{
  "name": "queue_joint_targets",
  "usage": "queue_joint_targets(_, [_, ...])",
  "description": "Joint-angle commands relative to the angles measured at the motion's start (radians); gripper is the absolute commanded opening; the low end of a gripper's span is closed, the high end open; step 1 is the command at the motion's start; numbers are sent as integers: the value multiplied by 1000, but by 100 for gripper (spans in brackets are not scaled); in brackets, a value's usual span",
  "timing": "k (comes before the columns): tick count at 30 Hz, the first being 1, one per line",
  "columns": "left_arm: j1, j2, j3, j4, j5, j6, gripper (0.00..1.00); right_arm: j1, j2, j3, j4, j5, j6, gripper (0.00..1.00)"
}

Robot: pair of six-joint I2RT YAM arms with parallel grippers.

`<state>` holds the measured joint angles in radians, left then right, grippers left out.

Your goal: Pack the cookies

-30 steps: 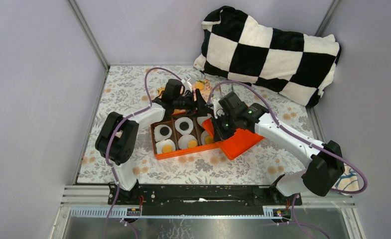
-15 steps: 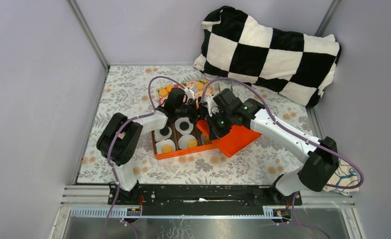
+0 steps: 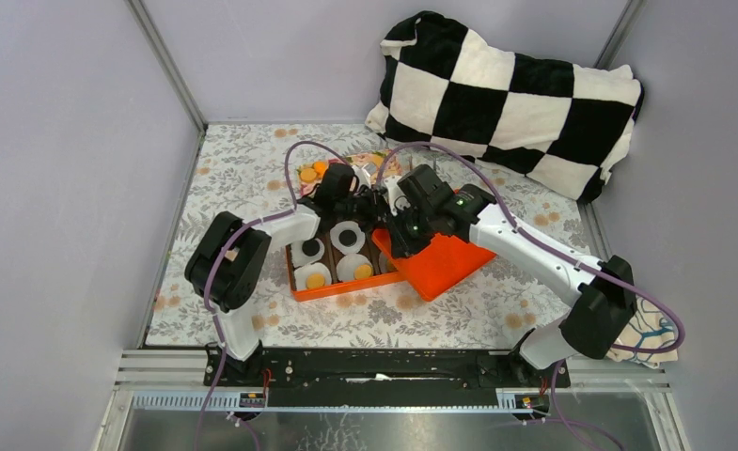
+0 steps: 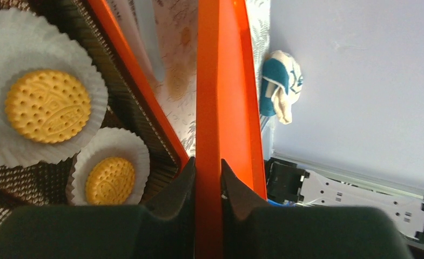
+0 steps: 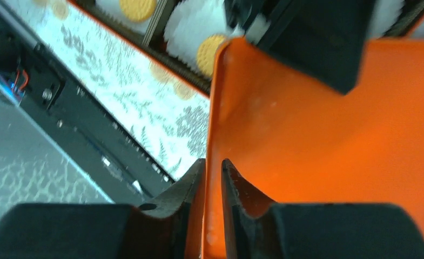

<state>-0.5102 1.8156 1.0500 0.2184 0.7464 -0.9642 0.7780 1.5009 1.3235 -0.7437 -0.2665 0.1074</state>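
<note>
With the cookies (image 4: 47, 106) in the box (image 3: 341, 289), left claw (image 4: 208, 167) and right claw (image 5: 212, 164) each pinch the lid (image 3: 445, 263), which I judge needs lowering squarely over the box.

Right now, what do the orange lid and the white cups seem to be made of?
The orange lid looks like rigid plastic: smooth, slightly glossy, with a thin, even edge. The white cups are probably paper: matte, with finely pleated walls.
</note>
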Motion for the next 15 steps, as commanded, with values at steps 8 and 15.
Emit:
queue_joint_targets(8, [23, 30, 263, -445, -78, 119, 0, 147, -111, 95, 71, 508, -87, 61])
queue_joint_targets(15, [28, 73, 491, -635, -111, 172, 0, 331, 3, 91, -27, 856, -69, 59])
